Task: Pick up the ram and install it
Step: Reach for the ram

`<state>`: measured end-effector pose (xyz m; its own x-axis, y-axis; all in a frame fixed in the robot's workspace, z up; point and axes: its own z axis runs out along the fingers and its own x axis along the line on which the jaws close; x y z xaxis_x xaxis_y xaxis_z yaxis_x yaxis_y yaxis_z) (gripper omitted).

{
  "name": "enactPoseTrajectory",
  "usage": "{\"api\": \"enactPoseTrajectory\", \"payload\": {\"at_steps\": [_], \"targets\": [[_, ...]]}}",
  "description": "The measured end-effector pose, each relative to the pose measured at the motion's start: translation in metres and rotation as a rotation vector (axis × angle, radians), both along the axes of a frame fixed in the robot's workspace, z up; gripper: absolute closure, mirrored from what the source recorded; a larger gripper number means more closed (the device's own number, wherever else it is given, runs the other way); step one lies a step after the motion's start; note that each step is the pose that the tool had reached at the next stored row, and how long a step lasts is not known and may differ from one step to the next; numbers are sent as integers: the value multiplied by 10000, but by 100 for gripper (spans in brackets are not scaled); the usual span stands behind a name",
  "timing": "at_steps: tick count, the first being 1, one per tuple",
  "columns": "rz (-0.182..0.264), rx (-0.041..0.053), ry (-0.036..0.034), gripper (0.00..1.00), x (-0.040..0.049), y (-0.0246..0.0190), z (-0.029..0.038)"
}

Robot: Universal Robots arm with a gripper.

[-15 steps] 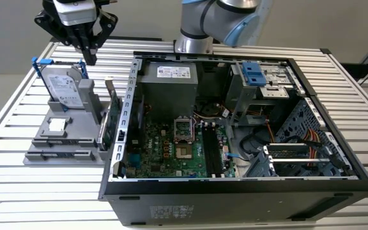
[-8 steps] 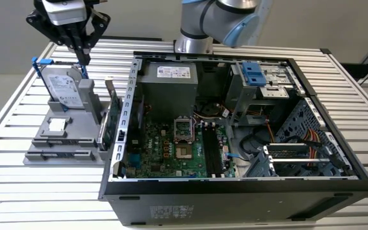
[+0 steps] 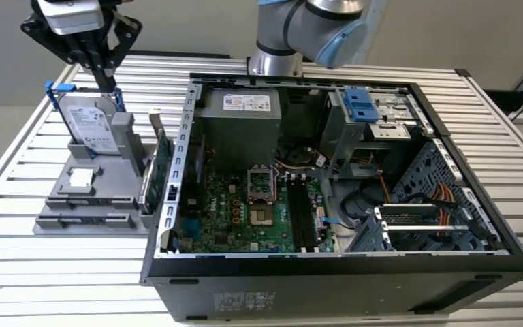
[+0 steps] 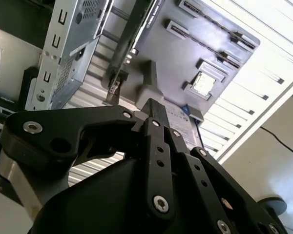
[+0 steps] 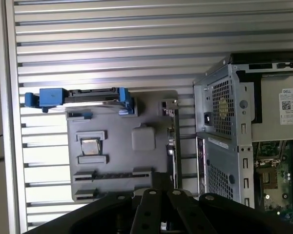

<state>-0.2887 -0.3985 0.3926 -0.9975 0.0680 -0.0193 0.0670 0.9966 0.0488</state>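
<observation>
Found slatted metal counter (image 3: pixel 25 272) carrying all items. Noted open PC case (image 3: pixel 334 286) lying on its side at centre, interior facing up, w/ green mobo (image 3: pixel 243 211) on its floor, grey PSU (image 3: pixel 239 129) at the end farther from the exterior camera, and orange and yellow cables (image 3: pixel 434 197) toward the exterior view's right. Noted long black slots (image 3: pixel 302 218) on the mobo. Saw robot arm (image 3: pixel 325 27) rising behind the case. Recorded grey holder (image 3: pixel 107 182) on the counter, just beside the case on the exterior view's left. Logged HDD (image 3: pixel 93 122) in a blue frame (image 3: pixel 59 87) standing upright at the holder's far end. Noted green expansion card (image 3: pixel 157 180) standing on edge along the holder's side nearest the case, btwn holder and case wall. Observed black claw (image 3: pixel 109 83) hanging over the holder, tips pointing down, fingers (image 4: pixel 156 146) pressed together; in the exterior view lined up w/ the HDD's top edge, contact not determinable. Confirmed same closed pos. in both wrist views. Located the ram (image 3: pixel 84 221) as a thin strip seated edge-up in a slot at the holder's near end, low down, well apart from the claw and outside the case; colour and chips too small to verify. Noted small square part (image 3: pixel 80 178) in a cradle mid-holder, btwn HDD and the ram.
</observation>
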Motion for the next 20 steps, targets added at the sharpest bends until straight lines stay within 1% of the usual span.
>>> {"api": "enactPoseTrajectory", "payload": {"at_steps": [5,10,20], "targets": [[86,0,0,100,-81,0,0],[267,3,0,100,-170,0,0],[371,4,1,100,-338,1,0]]}}
